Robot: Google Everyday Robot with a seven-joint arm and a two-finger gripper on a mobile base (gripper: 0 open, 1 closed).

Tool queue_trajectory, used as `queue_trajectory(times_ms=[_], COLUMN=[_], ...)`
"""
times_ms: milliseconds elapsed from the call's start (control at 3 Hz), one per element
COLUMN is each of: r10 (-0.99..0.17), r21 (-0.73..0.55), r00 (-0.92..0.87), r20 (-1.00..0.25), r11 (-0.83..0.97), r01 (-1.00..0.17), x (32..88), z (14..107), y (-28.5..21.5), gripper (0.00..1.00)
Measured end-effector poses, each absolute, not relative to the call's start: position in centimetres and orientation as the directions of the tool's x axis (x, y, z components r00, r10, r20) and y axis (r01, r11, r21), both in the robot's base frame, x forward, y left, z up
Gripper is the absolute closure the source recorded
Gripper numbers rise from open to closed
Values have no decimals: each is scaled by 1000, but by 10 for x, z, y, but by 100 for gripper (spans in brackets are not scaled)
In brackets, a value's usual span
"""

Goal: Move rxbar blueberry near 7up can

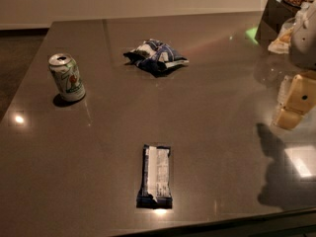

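The rxbar blueberry (156, 176) lies flat near the table's front edge, lengthwise toward me, a dark navy wrapper with a white panel down its middle. The 7up can (67, 77) stands upright at the left of the table, white and green with a silver top. My gripper (292, 106) hangs at the right edge of the view, above the table, far to the right of the bar and farther still from the can. It holds nothing that I can see.
A crumpled blue-and-white chip bag (156, 56) lies at the back middle of the dark table (212, 132). A dark box (274, 19) with snack containers stands at the back right corner. The table's front edge runs just below the bar.
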State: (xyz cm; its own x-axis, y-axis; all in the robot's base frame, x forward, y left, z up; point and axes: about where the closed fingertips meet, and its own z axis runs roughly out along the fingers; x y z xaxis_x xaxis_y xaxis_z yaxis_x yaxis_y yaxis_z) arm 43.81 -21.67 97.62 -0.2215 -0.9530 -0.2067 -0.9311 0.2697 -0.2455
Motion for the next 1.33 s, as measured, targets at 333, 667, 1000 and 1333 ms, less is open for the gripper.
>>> queue_trajectory(times_ms=[333,667,1000,1333], r10=[-953,-962,-976,-968], r21=[-246,-218,-201,-183], r00=[-221,-175,-62,78], r20=[-207,-210,-210,-240], r11=[270,221,105,-34], r01=[-931,-951,-974,-983], x=[438,444,450,450], z=[976,973,962,950], y=[-217,-199,-164,-127], gripper=[0,0,0,0])
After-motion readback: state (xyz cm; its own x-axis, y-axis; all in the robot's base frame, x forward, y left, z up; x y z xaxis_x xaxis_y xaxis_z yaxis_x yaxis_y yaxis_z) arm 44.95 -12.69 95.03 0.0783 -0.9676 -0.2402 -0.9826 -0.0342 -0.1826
